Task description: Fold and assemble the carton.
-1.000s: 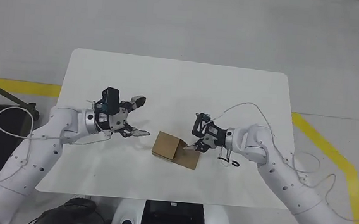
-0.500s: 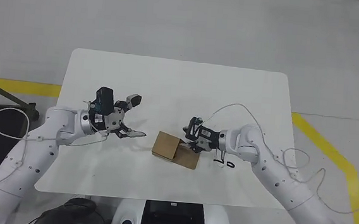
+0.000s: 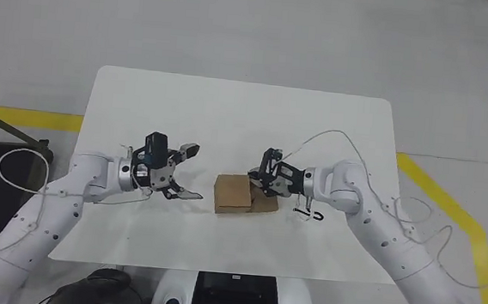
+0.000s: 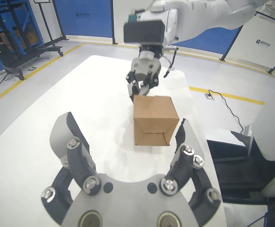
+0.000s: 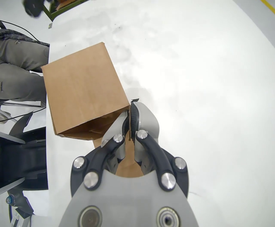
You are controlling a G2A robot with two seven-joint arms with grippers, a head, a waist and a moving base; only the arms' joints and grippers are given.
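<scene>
top view: the brown carton (image 3: 233, 192) rests on the white table (image 3: 230, 108) near the front edge, between the two grippers. the right gripper (image 3: 257, 181) is clamped on the carton wall at its open end; in the right wrist view its fingers (image 5: 148, 120) pinch the cardboard edge, with a flap lying flat beneath them. the left gripper (image 3: 192, 172) hangs near the carton's opposite, closed side, apart from it, jaws spread wide and holding nothing.
</scene>
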